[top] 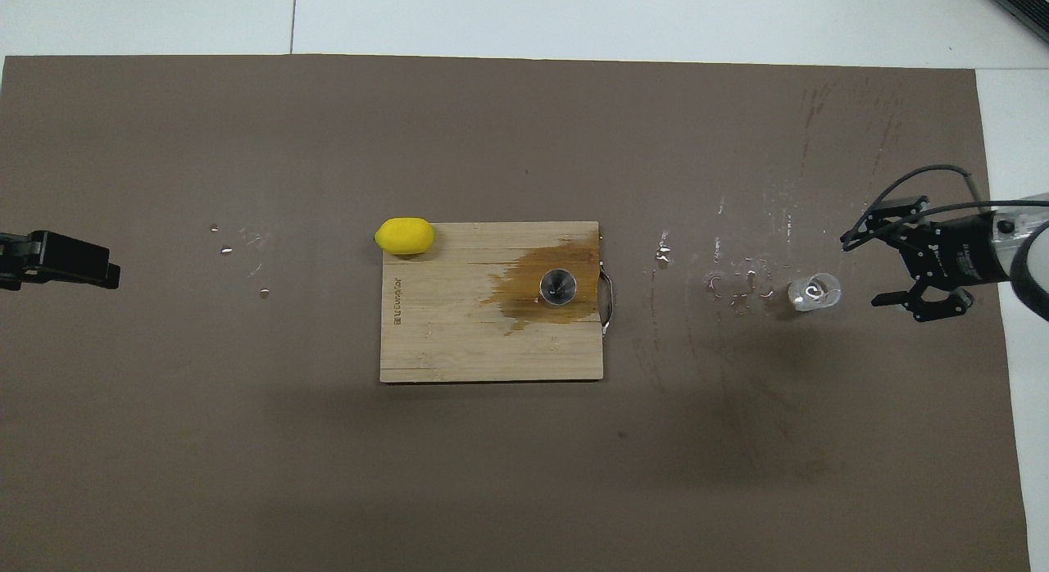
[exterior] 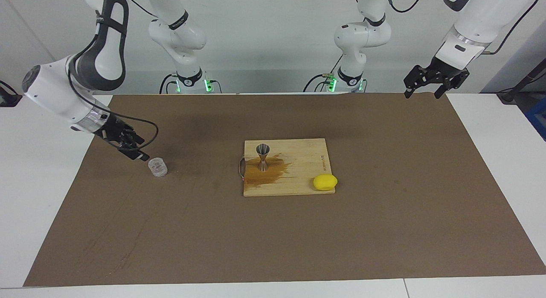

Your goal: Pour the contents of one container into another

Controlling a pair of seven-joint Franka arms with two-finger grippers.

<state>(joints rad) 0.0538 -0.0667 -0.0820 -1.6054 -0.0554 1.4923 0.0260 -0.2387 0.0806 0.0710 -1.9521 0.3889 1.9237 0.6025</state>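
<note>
The clear ribbed glass cup (exterior: 158, 167) stands upright on the brown mat toward the right arm's end of the table; it also shows in the overhead view (top: 814, 292). My right gripper (exterior: 140, 149) is open and raised near the cup, apart from it and holding nothing; it also shows in the overhead view (top: 860, 271). The silver jigger (exterior: 262, 157) stands upright on the wooden cutting board (exterior: 298, 178), in a dark wet stain; it also shows in the overhead view (top: 558, 287). My left gripper (exterior: 423, 93) waits open and raised over the mat's edge by its base.
A yellow lemon (exterior: 325, 182) lies on the board's corner away from the robots, toward the left arm's end. Small drops of liquid (top: 737, 281) dot the mat between the board (top: 459, 334) and the cup. A metal handle (top: 606, 297) is on the board's edge.
</note>
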